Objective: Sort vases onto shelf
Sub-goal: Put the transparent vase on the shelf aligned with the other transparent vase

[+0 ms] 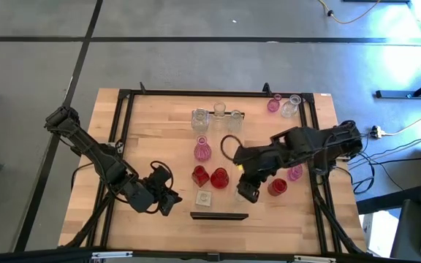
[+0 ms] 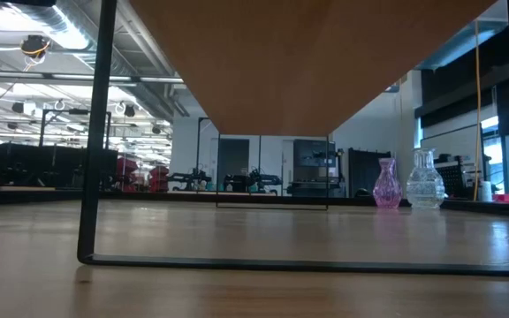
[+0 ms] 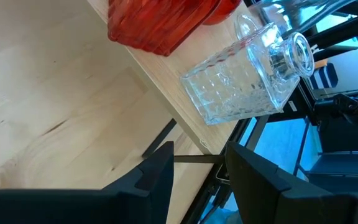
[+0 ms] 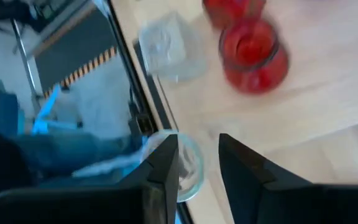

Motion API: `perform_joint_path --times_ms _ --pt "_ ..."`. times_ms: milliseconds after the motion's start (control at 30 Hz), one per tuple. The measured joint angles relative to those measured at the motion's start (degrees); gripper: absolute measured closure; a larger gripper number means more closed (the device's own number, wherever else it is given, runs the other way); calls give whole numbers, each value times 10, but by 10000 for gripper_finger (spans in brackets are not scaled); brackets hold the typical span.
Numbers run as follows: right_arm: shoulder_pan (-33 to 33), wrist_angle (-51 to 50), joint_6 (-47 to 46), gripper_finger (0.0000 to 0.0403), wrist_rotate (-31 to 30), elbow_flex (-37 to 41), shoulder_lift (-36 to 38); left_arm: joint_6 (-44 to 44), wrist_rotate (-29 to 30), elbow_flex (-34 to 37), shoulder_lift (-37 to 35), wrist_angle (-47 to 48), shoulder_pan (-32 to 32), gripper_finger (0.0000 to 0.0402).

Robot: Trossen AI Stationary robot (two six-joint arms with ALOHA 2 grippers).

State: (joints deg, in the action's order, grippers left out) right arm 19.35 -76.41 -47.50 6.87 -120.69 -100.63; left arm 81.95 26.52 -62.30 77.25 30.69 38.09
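Observation:
My left gripper [image 1: 172,199] is partly closed near the table's near edge, its fingers [image 3: 160,174] pointing at a clear squat vase [image 1: 204,198] [image 3: 244,81] a short way ahead, without touching it. My right gripper [image 1: 245,191] [image 4: 199,163] hangs right of the two red vases [image 1: 209,176] with a clear round vase [image 4: 190,167] at its fingertips. Other vases stand on their bases: a pink one [image 1: 202,150], clear ones [image 1: 218,115] near the far edge, pink and clear ones [image 2: 405,181] at the far right corner, and red [image 1: 277,187] and pink [image 1: 294,173] ones by the right arm. A light-wood board [image 2: 325,53] spans overhead in the low view. My right gripper has let go of the clear vase at its round rim [image 4: 194,177], coming from above with the fingers pointing down. One finger [image 4: 163,165] covers part of the rim, so I cannot tell whether it is inside the mouth. The picture is blurred.
A black frame [image 1: 123,131] runs along the tabletop's edges and a black post [image 2: 91,132] stands in the low view. A dark bar [image 1: 219,216] lies at the near edge between the grippers. Bare wood lies at the table's left half.

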Motion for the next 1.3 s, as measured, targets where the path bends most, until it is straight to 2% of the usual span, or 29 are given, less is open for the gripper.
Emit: perform_joint_path --times_ms 100,267,400,500,600,867,1000,1167,1300 --pt "0 -13 0 304 -36 -31 2 0 0 0 0 2 0 263" --pt "13 -141 -33 304 -108 -63 4 0 0 0 0 2 0 263" --pt "47 -115 -78 304 -136 -6 28 0 1 0 0 2 0 263" --pt "63 -139 -128 304 -149 48 36 0 2 0 0 2 0 263" --pt "78 -107 -178 304 -153 128 56 0 4 0 0 3 3 263" --pt "81 34 -276 304 -108 314 108 -15 -10 0 0 4 3 263" --pt "81 86 -309 304 -88 348 115 -16 -19 0 0 4 7 263" --pt "80 161 -319 304 -89 351 115 -15 -20 0 0 8 14 263" --pt "80 170 -328 304 -90 351 113 -15 -20 0 0 11 15 263"
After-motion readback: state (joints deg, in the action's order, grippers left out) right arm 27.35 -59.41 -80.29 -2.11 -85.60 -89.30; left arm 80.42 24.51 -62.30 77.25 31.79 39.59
